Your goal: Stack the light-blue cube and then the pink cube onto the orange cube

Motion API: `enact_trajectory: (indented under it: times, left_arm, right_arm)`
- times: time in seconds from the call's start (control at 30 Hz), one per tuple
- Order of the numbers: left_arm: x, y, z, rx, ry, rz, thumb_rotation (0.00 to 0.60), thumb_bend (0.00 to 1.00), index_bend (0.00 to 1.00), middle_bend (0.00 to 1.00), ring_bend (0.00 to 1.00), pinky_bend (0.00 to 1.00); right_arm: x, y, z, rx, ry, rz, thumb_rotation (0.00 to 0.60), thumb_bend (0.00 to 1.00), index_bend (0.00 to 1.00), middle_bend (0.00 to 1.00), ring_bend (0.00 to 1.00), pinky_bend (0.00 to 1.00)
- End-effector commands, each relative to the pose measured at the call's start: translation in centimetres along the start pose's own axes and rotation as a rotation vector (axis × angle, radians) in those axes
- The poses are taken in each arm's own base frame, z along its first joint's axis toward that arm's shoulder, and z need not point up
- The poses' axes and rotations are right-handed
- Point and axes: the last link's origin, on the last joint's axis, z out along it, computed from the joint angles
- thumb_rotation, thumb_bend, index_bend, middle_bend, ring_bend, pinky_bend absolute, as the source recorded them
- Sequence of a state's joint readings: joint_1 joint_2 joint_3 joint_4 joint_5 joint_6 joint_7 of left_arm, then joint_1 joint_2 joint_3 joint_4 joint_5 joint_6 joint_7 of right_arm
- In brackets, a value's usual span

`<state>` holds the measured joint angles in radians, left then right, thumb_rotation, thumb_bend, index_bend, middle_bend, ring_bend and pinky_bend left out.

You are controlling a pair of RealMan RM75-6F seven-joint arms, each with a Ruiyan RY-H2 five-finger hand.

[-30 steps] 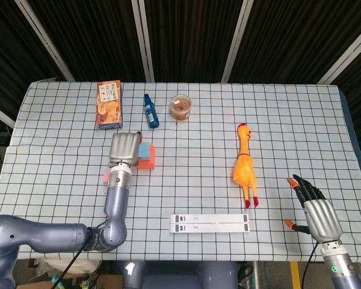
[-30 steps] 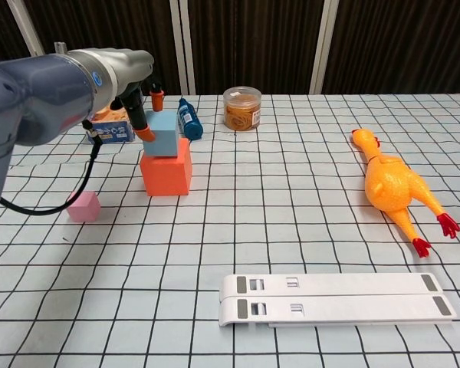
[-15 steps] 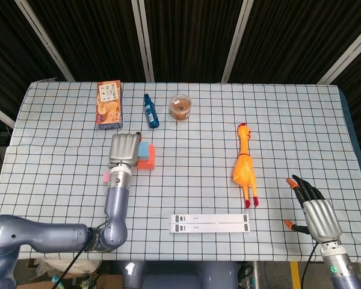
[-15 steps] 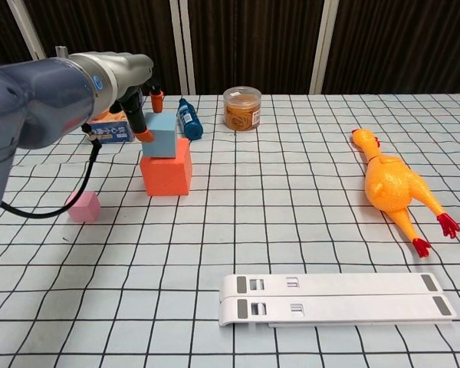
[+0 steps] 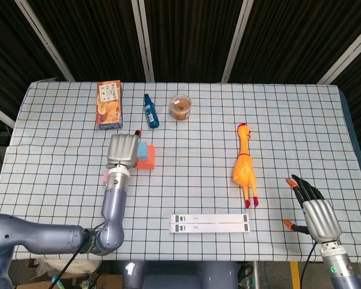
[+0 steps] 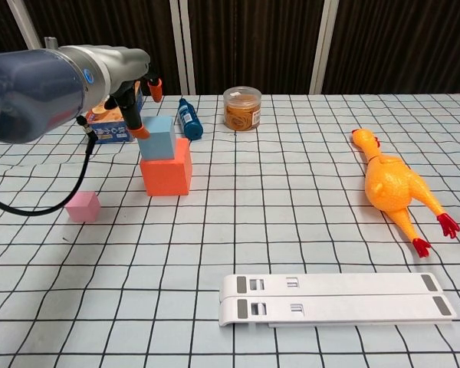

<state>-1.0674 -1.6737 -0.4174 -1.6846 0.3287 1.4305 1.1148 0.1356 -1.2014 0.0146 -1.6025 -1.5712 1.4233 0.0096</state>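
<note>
Chest view: the light-blue cube (image 6: 158, 136) sits on the orange cube (image 6: 166, 169), the left hand (image 6: 138, 96) just above with fingers (image 6: 147, 132) apart, one tip touching the cube's side. Pink cube (image 6: 83, 206) lies left of the orange one. Right hand (image 5: 313, 208) rests fingers spread, empty.

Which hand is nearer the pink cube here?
Left. The left hand hovers at the cube stack, a little way from the pink cube. The right hand rests far across the table.

Matt cubes (image 6: 166, 169); glossy rubber chicken (image 6: 392, 190); checked cloth table cover (image 6: 291, 230).
</note>
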Motion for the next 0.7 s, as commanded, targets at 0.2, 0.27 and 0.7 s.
enact_trajectory:
  times: [0.2,0.27,0.7]
  left_arm:
    - [4.0,-5.0,-4.8,-0.056,0.074,-0.066,0.600,0.29,0.30,1.00,0.80,0.82]
    - [3.9,-7.2,-6.1,-0.043,0.064,-0.078,0.600,0.28,0.31,1.00,0.80,0.82]
    - [-4.5,-15.4,-8.2,0.020,-0.119,-0.010,0.600,0.26,0.34,1.00,0.80,0.82]
  right_arm:
    - [0.3,0.3,0.0,-0.007,0.009,0.007,0.600,0.16,0.10,0.07,0.12,0.22]
    - [0.4,0.3,0.0,-0.006,0.012,0.008,0.600,0.16,0.10,0.07,0.12,0.22]
    - [0.5,-0.1,-0.2,0.001,0.016,0.006,0.600,0.16,0.10,0.07,0.12,0.22]
